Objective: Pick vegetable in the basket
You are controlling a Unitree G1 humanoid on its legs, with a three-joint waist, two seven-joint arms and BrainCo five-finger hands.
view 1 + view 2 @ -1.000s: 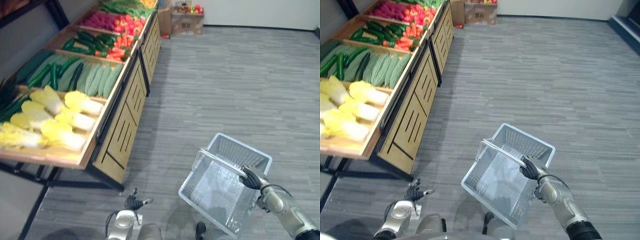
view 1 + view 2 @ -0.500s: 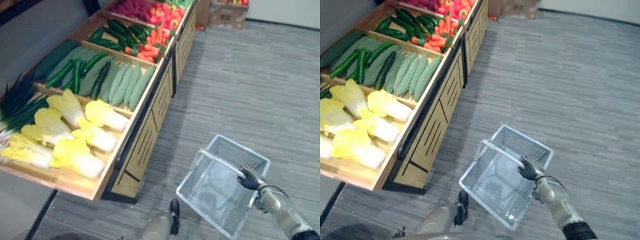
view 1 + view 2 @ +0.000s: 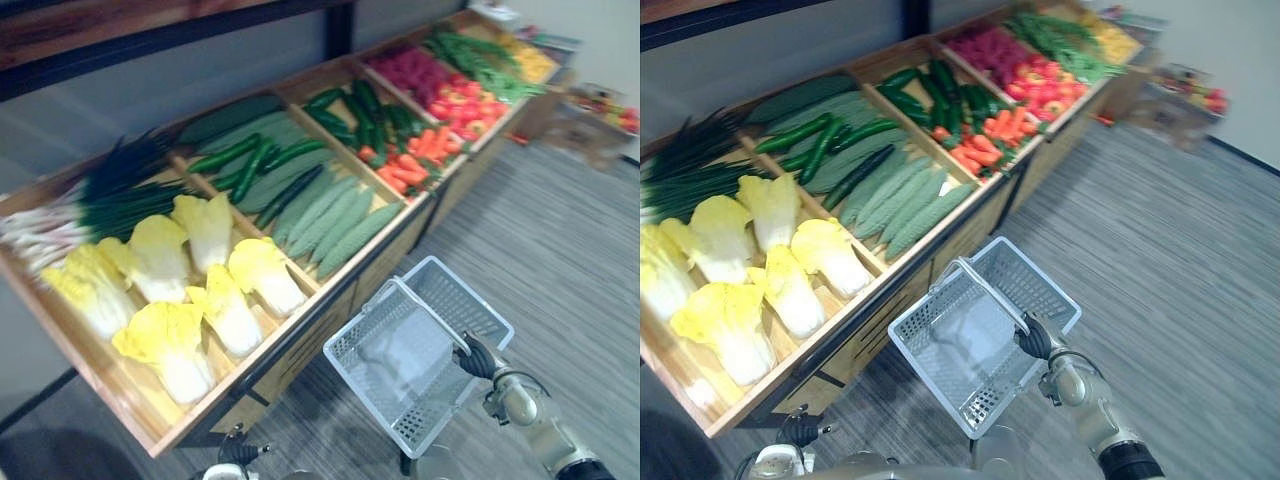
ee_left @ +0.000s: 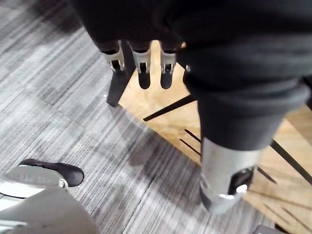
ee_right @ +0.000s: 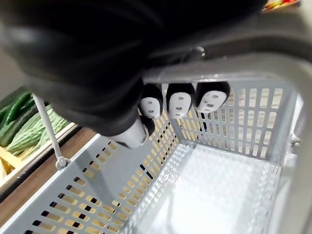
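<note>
Plainly, the carrying job and the picking job were split between the arms. Nearest the robot, the left robot hand (image 4: 141, 68) hung low over the floor (image 3: 580, 250) by the foot of the counter (image 3: 270, 355). Its fingers were straight and slack, holding nothing, which probably left it free to do the reaching.

A little further out, the right robot hand (image 3: 478, 358) had its fingers curled round the handle (image 5: 234, 73) of the basket (image 3: 450, 290). The basket hung from that grip with its mouth tipped up and open. It was held just beside the counter's front edge, likely so that anything lifted off would have only a short way to travel. Its grey mesh bottom was bare — no vegetable was in it yet.

The vegetables all lay on the counter, sorted into wooden compartments. The cabbages (image 3: 160, 255) sat in the closest compartment, near the basket, with scallions (image 3: 90, 200) behind them. Next along came pale green gourds (image 3: 330, 215) laid side by side, with dark cucumbers (image 3: 250, 155) beyond them. Further off were carrots (image 3: 425, 150) and red peppers (image 3: 460, 100). The far end was too blurred to name.

Judging by how things lay, the task had not properly begun. The cabbages looked the easiest first pick, being nearest both the free hand and the basket — though a head that bulky may be awkward for one hand.
</note>
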